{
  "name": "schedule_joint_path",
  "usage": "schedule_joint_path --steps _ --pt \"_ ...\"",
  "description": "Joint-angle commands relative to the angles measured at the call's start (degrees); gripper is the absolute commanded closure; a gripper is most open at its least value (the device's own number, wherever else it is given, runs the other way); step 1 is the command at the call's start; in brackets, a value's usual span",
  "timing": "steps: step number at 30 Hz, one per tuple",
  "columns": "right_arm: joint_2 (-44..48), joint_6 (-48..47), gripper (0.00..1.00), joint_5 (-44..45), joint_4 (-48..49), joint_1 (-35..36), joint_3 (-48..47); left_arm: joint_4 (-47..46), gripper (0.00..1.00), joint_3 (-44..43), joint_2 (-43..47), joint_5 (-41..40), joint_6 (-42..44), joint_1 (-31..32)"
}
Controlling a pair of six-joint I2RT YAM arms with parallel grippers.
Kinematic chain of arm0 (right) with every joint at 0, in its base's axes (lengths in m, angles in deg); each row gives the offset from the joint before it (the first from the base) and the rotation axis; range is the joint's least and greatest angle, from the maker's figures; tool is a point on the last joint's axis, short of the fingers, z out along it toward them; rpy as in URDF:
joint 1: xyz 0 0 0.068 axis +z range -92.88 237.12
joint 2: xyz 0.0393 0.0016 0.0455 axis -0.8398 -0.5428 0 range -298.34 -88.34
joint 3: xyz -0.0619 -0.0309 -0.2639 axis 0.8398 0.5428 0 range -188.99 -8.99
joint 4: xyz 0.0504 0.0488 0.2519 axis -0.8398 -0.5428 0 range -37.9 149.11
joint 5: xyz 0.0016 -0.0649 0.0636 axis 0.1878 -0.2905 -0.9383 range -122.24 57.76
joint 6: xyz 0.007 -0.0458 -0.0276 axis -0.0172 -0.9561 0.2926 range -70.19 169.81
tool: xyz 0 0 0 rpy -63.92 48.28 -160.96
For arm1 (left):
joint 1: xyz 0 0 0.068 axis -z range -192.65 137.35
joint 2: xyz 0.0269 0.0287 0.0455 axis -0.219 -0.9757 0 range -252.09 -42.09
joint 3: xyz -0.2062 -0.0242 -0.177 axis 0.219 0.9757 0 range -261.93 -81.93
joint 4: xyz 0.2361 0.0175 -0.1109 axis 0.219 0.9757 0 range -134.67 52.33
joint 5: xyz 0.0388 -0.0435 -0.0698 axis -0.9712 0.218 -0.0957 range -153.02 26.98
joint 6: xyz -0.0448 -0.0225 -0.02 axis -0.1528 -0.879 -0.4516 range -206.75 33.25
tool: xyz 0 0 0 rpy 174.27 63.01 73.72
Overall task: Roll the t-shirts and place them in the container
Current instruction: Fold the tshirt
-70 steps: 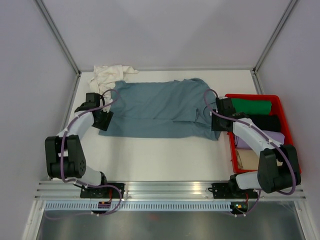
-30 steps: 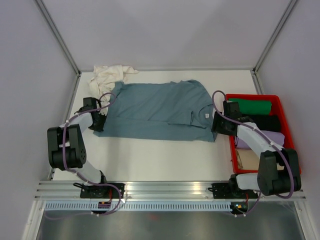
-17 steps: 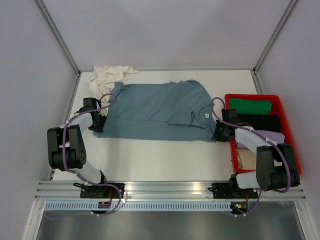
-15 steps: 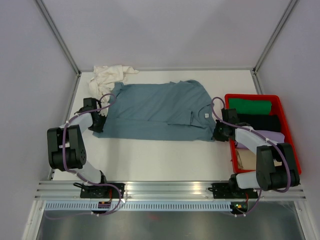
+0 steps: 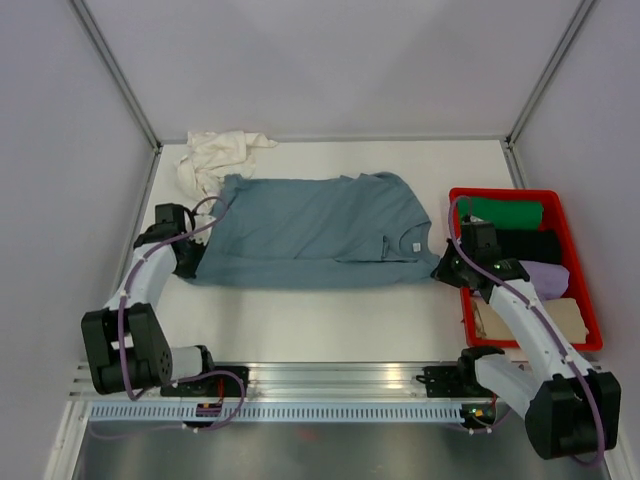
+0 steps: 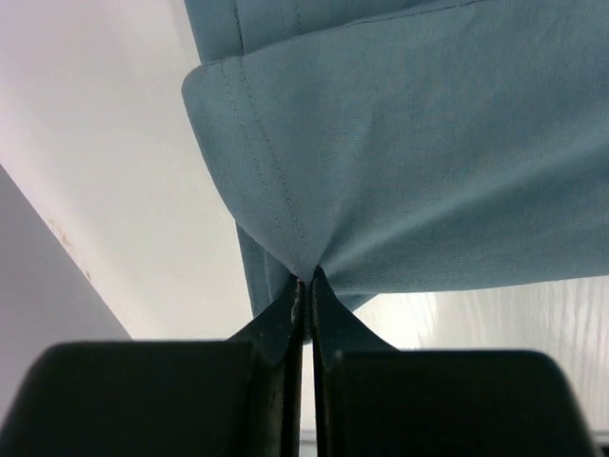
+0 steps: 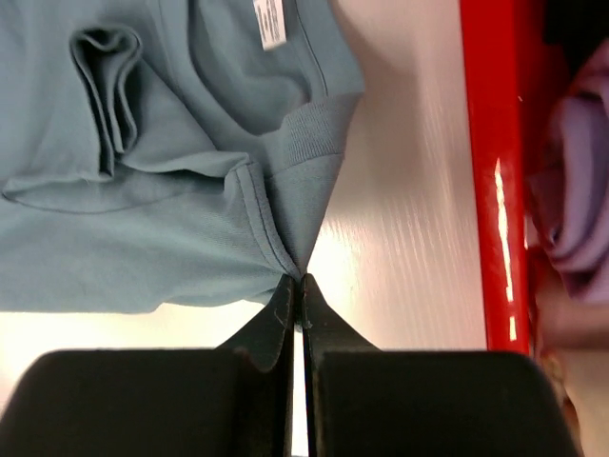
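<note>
A slate-blue t-shirt (image 5: 310,230) lies folded lengthwise across the white table, neck label to the right. My left gripper (image 5: 188,262) is shut on its left hem end (image 6: 285,238), the cloth pinched at the fingertips (image 6: 305,282). My right gripper (image 5: 442,270) is shut on the collar-side corner (image 7: 295,219), cloth drawn taut to its tips (image 7: 301,278). A cream-white t-shirt (image 5: 215,152) lies crumpled at the back left, touching the blue one's far corner.
A red bin (image 5: 575,330) stands right of the shirt, with green (image 5: 505,212), black (image 5: 535,245), lilac (image 5: 545,275) and tan (image 5: 570,315) rolled clothes. Its red wall (image 7: 490,171) is close beside my right gripper. Frame posts and grey walls ring the table.
My right gripper has shut on the blue t-shirt's right corner. Both arms have pulled toward the near edge and outward, and the shirt has stretched flatter and shifted slightly nearer.
</note>
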Motion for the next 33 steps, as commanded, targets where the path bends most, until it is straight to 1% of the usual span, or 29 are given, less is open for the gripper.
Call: schedule_joint_path --steps 1,3,4,5,7,8,9,10,11,13,14,15,16,18,19,20,21,22,23,25,26,30,33 --pt "4.0 3.7 1.0 2.8 -7.6 0.1 -2.0 8.4 0.98 1.2 4.1 -0.5 3.8 -0.8" --pt "5.1 4.1 0.98 3.7 -10.2 0.2 -2.2 11.0 0.98 1.5 6.3 -0.7 4.5 -0.8" --pt "5.7 4.1 0.94 4.1 -11.2 0.3 -2.2 11.8 0.98 1.8 6.8 -0.8 4.7 -0.9" --pt "6.3 4.3 0.88 4.1 -12.7 0.3 -2.2 12.5 0.98 2.1 7.6 -0.6 5.0 -0.8" --pt "8.9 4.8 0.79 6.4 -13.7 0.2 -2.2 14.3 0.98 2.9 8.2 -0.5 5.3 -0.8" --pt "9.9 5.5 0.64 6.8 -14.5 0.2 -2.3 15.0 0.95 3.1 8.5 -0.3 5.4 -0.9" --pt "11.6 5.8 0.57 7.3 -14.8 0.2 -2.4 15.7 0.88 3.4 8.5 -0.2 5.7 -0.8" --pt "12.2 5.9 0.52 9.0 -15.0 0.3 -2.8 17.0 0.8 3.6 8.4 -0.2 5.8 -0.8" --pt "13.0 5.2 0.52 9.5 -15.0 0.3 -3.2 17.4 0.65 3.6 8.0 -0.2 5.8 -0.8" --pt "12.8 4.2 0.53 10.3 -14.3 0.2 -5.0 18.2 0.55 3.2 7.8 -1.1 5.6 -0.8" --pt "11.3 3.6 0.55 9.6 -12.8 0.2 -5.7 18.3 0.52 2.8 7.8 -1.4 5.4 -0.8" --pt "10.2 2.4 0.56 8.8 -11.9 0.3 -7.1 18.5 0.51 2.2 7.9 -1.7 5.2 -0.8" --pt "6.9 2.1 0.58 5.9 -9.6 0.4 -7.7 18.9 0.5 0.8 7.9 -1.9 5.0 -0.8" --pt "3.0 2.2 0.58 3.1 -6.6 1.6 -8.7 19.4 0.5 -2.0 7.9 -1.8 4.3 -0.8" --pt "0.8 2.2 0.58 2.7 -3.7 4.5 -9.1 19.4 0.49 -3.2 7.8 -1.0 3.8 -0.8" --pt "-3.9 2.2 0.57 4.1 -2.6 6.7 -10.6 19.4 0.49 -4.3 7.7 -0.2 3.1 -0.8" --pt "-6.3 1.6 0.57 6.2 -1.6 9.4 -11.7 19.5 0.49 -6.6 7.1 0.8 2.5 -0.8" --pt "-8.8 0.9 0.54 6.5 0.6 14.5 -12.7 19.8 0.48 -7.7 6.8 2.5 1.9 -0.8" --pt "-13.7 0.4 0.53 5.3 1.7 16.3 -13.8 20.2 0.48 -8.6 6.4 4.1 0.9 -0.8" --pt "-18.0 -0.1 0.51 2.9 5.6 18.7 -15.6 20.6 0.48 -10.6 5.6 6.1 0.0 -0.7" --pt "-21.4 -0.1 0.52 2.3 6.7 18.8 -16.1 20.7 0.48 -10.9 5.3 6.5 -0.7 -0.7" --pt "-28.0 -1.6 0.51 2.0 10.2 19.1 -17.4 20.7 0.47 -11.3 4.3 6.7 -1.3 -0.7" --pt "-32.5 -2.5 0.52 0.0 11.6 19.1 -18.4 20.6 0.47 -11.1 3.4 6.2 -1.4 -0.8"
